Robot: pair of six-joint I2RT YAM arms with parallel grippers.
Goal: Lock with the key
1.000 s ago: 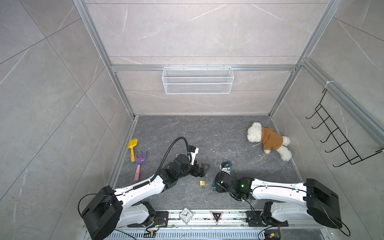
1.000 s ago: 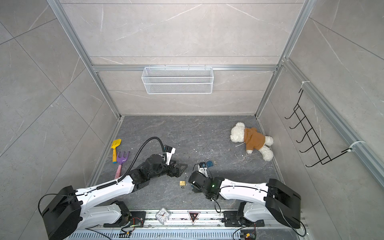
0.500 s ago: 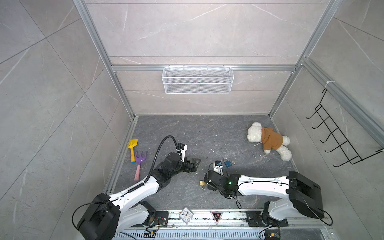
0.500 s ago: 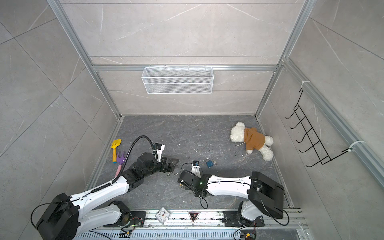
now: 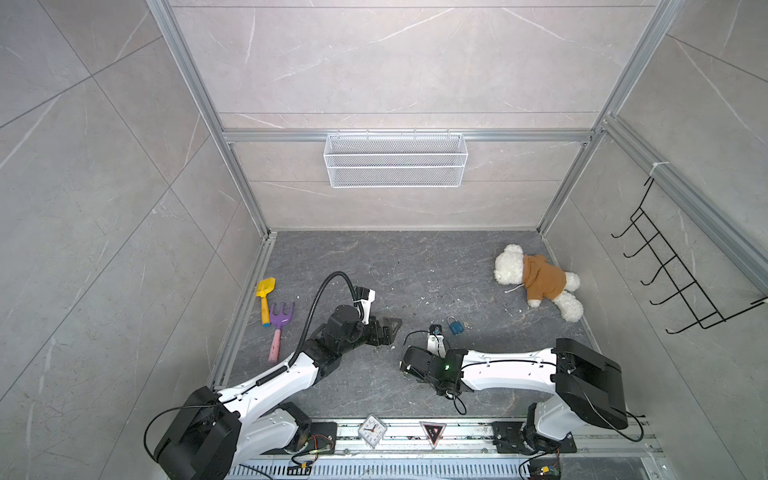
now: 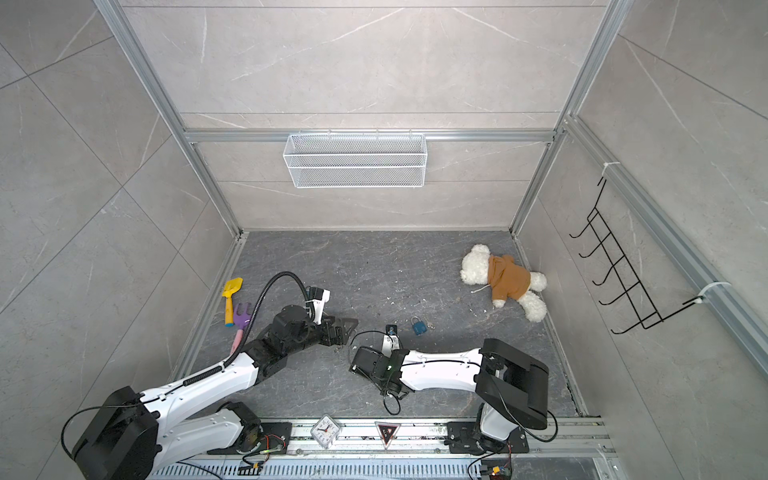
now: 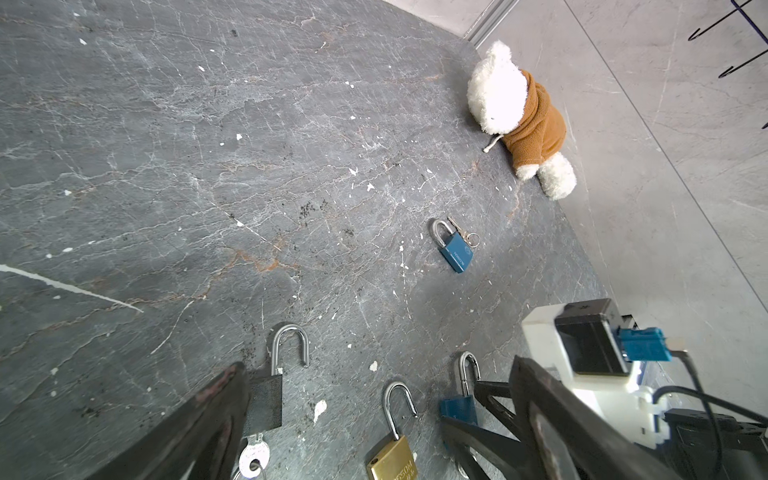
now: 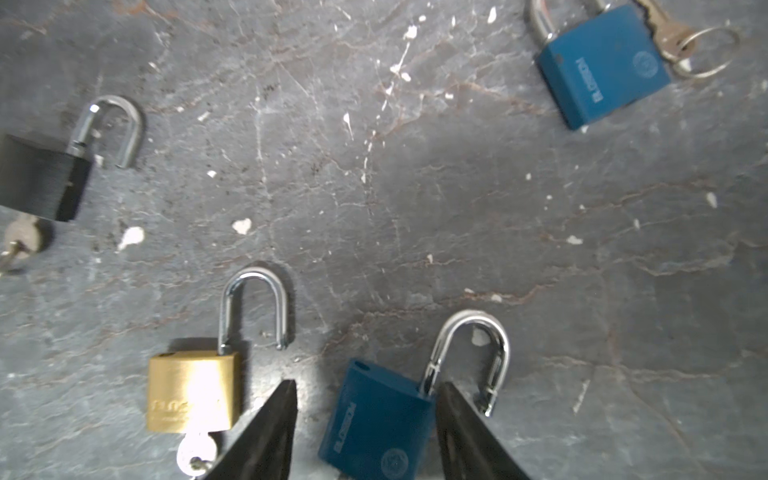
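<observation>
Jaws of the right gripper (image 8: 365, 386) stood partway spread astride the body of the open blue padlock (image 8: 374, 419), which lay on the floor (image 8: 415, 187) with its shackle (image 8: 478, 319) raised free. One finger sat against the body beside the shackle, while a strip of floor showed between the other finger and the lock, so it looked like a straddle, not yet a pinch. Over the last second the right arm (image 5: 507, 365) had swung in from the right of both top views until its gripper came over this lock, where no key showed. Just beside it lay the brass padlock (image 8: 193, 390), open too, with a key (image 8: 195, 453) in its base, and farther off the black padlock (image 8: 41, 178), likewise open and keyed. The left gripper (image 7: 378, 365), spread wide and empty, had shifted a little toward its own side and hung low by those two. Well apart lay the shut blue padlock (image 8: 602, 66), a ringed key (image 8: 673, 35) beside it. Judged from this, one lock was done and the right arm had picked its next; closing that shackle and turning a key remained
</observation>
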